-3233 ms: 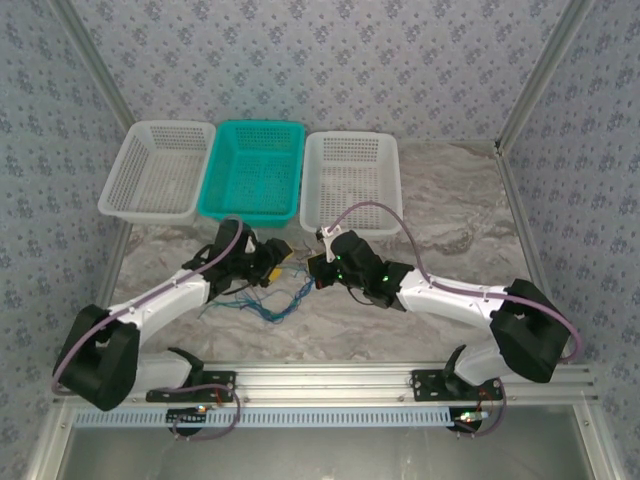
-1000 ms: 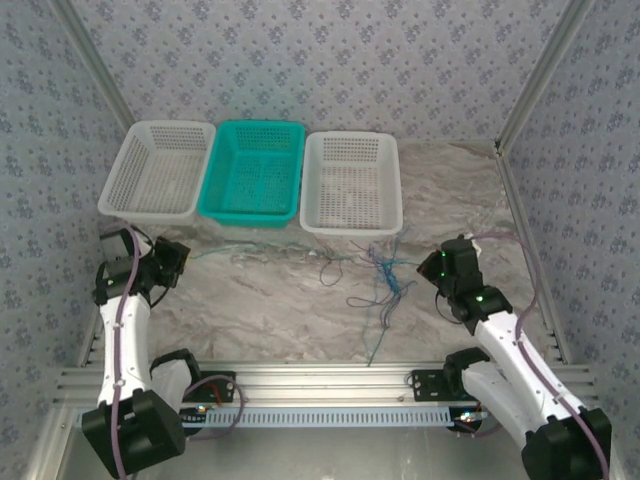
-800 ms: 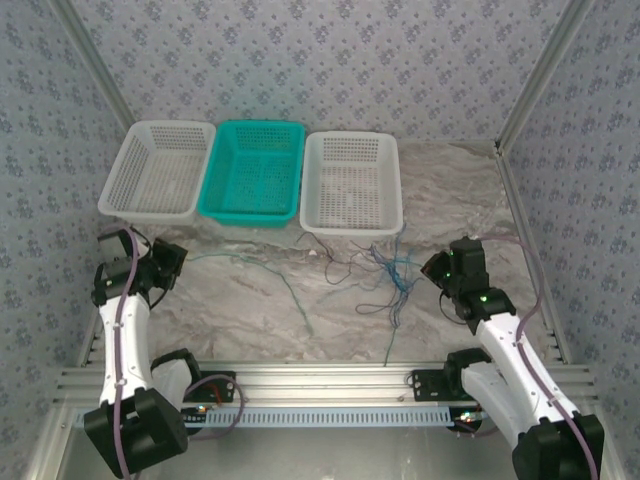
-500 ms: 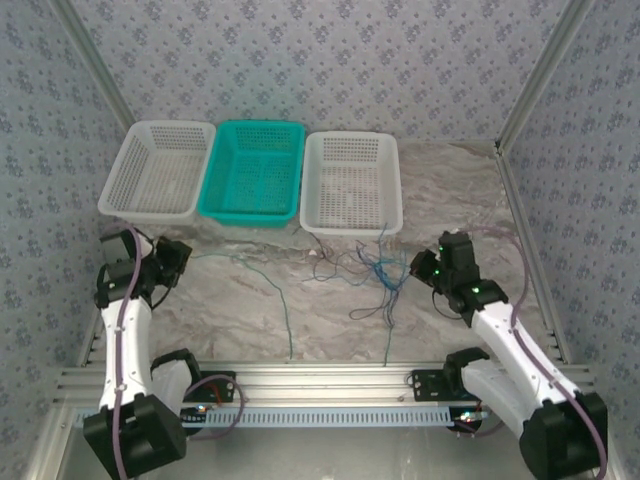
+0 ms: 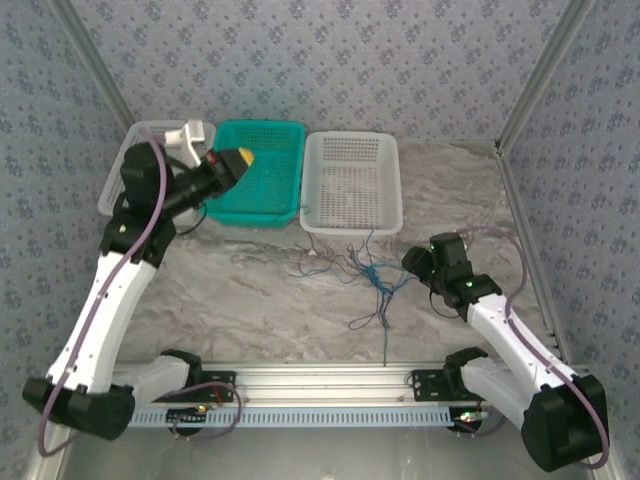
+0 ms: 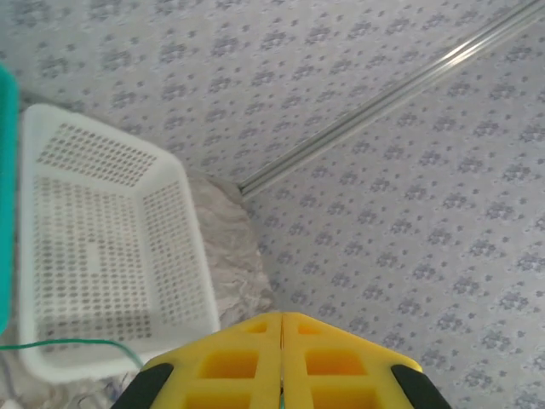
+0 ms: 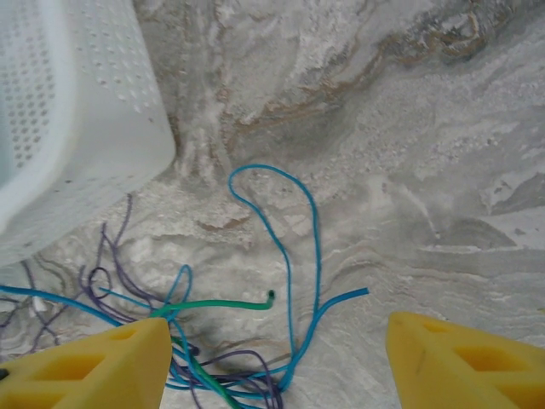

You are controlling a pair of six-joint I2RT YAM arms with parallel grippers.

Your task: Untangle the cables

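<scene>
3 baskets stand in a row at the back of the surface (image 5: 250, 300): 2 white, 1 teal. Order: left white basket (image 5: 118, 190), teal basket (image 5: 262, 185) in the middle, right white basket (image 5: 350, 180).

Cables (image 5: 365, 272): 1 loose tangle lying on the surface, just in front of the right white basket's near wall, right of centre. 3 colours can be counted: blue, green, dark purple. No. of strands per colour can't be told from the top view. 1 thin strand trails out of the knot toward the near edge.

Right wrist view: blue cable (image 7: 289, 256) makes 1 tall loop w/ 1 free end pointing right. 1 green cable (image 7: 230, 304) end stops just left of the loop. Several purple cables (image 7: 115, 273) curl at left, beside the basket's corner.

Left arm is raised. Left claw (image 5: 240, 158) hangs in the air over the teal basket's left side. Its 2 yellow fingers are pressed flat together, no gap (image 6: 282, 328). 1 thin green wire (image 6: 68, 344) runs in from the left and passes under a finger; pinched or not, can't tell.

Right claw (image 5: 410, 262) sits low at the tangle's right edge. It gapes wide (image 7: 272, 358): 2 yellow fingertips far apart, cables on the surface btwn them, nothing gripped.
</scene>
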